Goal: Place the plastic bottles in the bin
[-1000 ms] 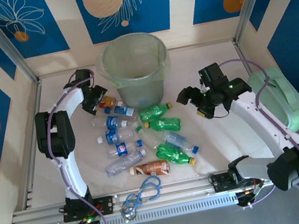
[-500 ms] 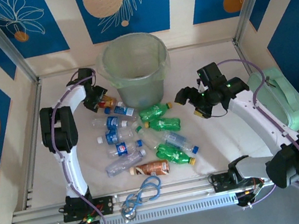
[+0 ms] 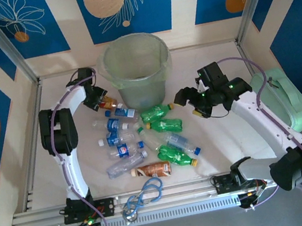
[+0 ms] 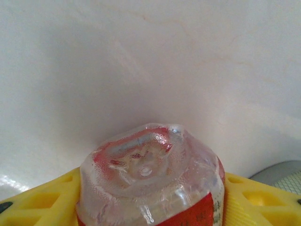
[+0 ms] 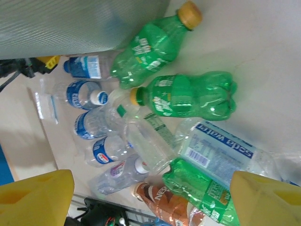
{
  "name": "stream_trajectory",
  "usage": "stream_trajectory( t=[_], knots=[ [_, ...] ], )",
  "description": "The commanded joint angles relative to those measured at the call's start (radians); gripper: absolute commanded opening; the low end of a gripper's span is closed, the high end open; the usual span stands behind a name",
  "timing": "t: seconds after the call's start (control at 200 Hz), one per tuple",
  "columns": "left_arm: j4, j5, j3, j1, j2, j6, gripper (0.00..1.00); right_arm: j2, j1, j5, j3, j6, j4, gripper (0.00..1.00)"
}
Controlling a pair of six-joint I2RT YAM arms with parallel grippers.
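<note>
My left gripper (image 3: pixel 100 101) is beside the bin's left wall, closing around the orange-red bottle (image 3: pixel 108 103). In the left wrist view the bottle's base (image 4: pixel 149 174) fills the gap between the yellow fingers (image 4: pixel 44 205). The bin (image 3: pixel 109 67), a pale grey-green bucket, stands at the back centre. Several plastic bottles lie in front of it: green ones (image 3: pixel 155 113) (image 3: pixel 166 125), clear blue-labelled ones (image 3: pixel 123 150) and a brown one (image 3: pixel 152 170). My right gripper (image 3: pixel 187 103) hovers open to the right of the pile; from it I see the green bottles (image 5: pixel 193 96) and the brown bottle (image 5: pixel 164 205) below.
A mint green case (image 3: pixel 282 98) sits against the right wall behind the right arm. A blue-grey looped cable (image 3: pixel 143 199) lies at the near edge by the rail. The bin's wall (image 5: pixel 70 23) fills the upper left of the right wrist view.
The left gripper's jaws are closing around the orange-red bottle beside the bin. The right gripper has drifted a little left toward the pile.
</note>
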Motion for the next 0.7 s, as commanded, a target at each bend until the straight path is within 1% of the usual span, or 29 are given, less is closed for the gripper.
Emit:
stream_trajectory(
  t=[0.0,0.18,0.275,0.335,0.41,0.5,0.575,0.695],
  knots=[
    [-0.001,-0.05,-0.016,0.003,-0.125,0.05,0.58,-0.038,0.041,-0.006,0.067,-0.037,0.033,0.86],
    [-0.018,-0.141,-0.08,0.009,-0.302,0.115,0.56,-0.026,0.13,0.013,0.16,-0.073,0.06,0.87],
    [-0.007,-0.146,-0.122,0.014,-0.408,0.154,0.56,-0.008,0.177,0.0,0.215,-0.091,0.083,0.87],
    [-0.006,-0.121,-0.129,0.015,-0.471,0.178,0.55,0.01,0.202,-0.024,0.256,-0.1,0.105,0.86],
    [0.037,-0.048,-0.156,0.018,-0.553,0.187,0.54,0.039,0.231,-0.051,0.315,-0.113,0.131,0.85],
    [0.133,0.086,-0.189,0.021,-0.636,0.174,0.54,0.088,0.263,-0.075,0.397,-0.136,0.154,0.82],
    [0.171,0.189,-0.184,0.02,-0.667,0.149,0.54,0.141,0.277,-0.09,0.469,-0.147,0.163,0.8],
    [0.269,0.363,-0.208,0.02,-0.7,0.068,0.52,0.249,0.275,-0.147,0.582,-0.148,0.164,0.63]
  ],
)
